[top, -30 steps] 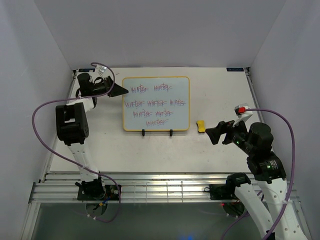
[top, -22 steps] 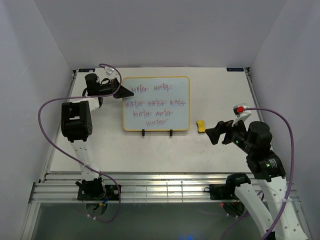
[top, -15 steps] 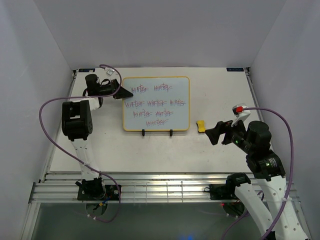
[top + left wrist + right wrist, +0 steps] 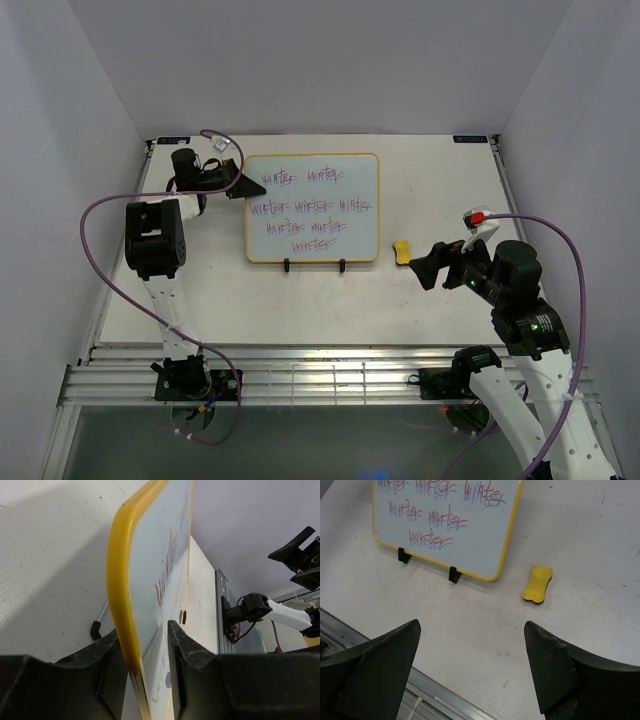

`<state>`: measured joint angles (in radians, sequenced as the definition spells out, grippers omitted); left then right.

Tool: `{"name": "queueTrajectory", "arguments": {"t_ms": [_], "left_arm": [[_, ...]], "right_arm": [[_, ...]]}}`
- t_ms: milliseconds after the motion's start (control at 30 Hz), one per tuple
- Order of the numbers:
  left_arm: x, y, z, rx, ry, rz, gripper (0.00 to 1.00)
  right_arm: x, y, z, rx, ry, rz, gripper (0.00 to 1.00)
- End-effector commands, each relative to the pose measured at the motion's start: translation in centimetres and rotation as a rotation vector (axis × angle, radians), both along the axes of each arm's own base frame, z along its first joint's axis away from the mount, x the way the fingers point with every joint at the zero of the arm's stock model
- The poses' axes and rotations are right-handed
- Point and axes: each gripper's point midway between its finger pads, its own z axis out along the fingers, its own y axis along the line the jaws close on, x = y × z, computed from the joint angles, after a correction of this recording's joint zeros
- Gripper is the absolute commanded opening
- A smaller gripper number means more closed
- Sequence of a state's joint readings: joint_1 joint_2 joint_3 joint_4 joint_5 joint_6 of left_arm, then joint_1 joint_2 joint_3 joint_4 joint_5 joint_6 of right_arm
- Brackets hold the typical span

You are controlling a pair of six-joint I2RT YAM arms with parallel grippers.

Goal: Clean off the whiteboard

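Top external is showing you the table (image 4: 420, 200) with the whiteboard (image 4: 312, 208) standing toward its far left-centre, propped on its black stand feet (image 4: 287, 265) and carrying four rows of purple-red writing (image 4: 310, 206), none of it wiped yet. The left gripper (image 4: 245, 186) is reaching in at the board's upper left edge; in the left wrist view its jaws are straddling the yellow frame, one on the back and one on the written face, with only a narrow gap, though you cannot tell from here whether they are actually pinching it. The right gripper (image 4: 422, 270) is hovering near the table's right side with its jaws spread wide and nothing between them, pointing toward the small yellow eraser (image 4: 401, 250), which is lying flat just beside the board's lower right corner and apart from it. By the look of it you are working the bracing step: the left arm is steadying the board while the eraser is waiting untouched. The next move is probably calling for the right jaws to drop over the eraser's narrow waist and take it before any wiping starts.
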<state>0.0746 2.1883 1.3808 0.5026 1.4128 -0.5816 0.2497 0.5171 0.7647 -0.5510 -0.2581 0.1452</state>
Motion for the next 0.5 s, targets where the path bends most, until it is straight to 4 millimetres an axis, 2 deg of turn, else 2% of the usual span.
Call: {"name": "queueTrajectory", "arguments": {"t_ms": [0, 133, 200, 267, 300, 467], "left_arm": [[0.19, 0.11, 1.49, -0.004, -0.066, -0.038, 0.44], [0.07, 0.03, 1.46, -0.007, -0.065, -0.052, 0.41], [0.05, -0.04, 1.42, -0.007, -0.068, -0.055, 0.34], [-0.01, -0.05, 1.19, -0.008, -0.061, -0.055, 0.32], [-0.04, -0.05, 1.17, -0.009, -0.062, -0.058, 0.25], [-0.34, -0.06, 1.15, -0.012, -0.067, -0.071, 0.17]], "right_arm": [[0.05, 0.13, 2.43, 0.004, -0.075, 0.018, 0.9], [0.07, 0.1, 2.42, 0.003, -0.076, 0.017, 0.9], [0.1, 0.12, 2.27, 0.002, -0.069, 0.016, 0.9], [0.11, 0.08, 2.39, 0.0, -0.074, 0.016, 0.9], [0.09, 0.08, 2.42, 0.0, -0.074, 0.016, 0.9], [0.09, -0.02, 2.44, -0.004, -0.076, 0.012, 0.9]]}}
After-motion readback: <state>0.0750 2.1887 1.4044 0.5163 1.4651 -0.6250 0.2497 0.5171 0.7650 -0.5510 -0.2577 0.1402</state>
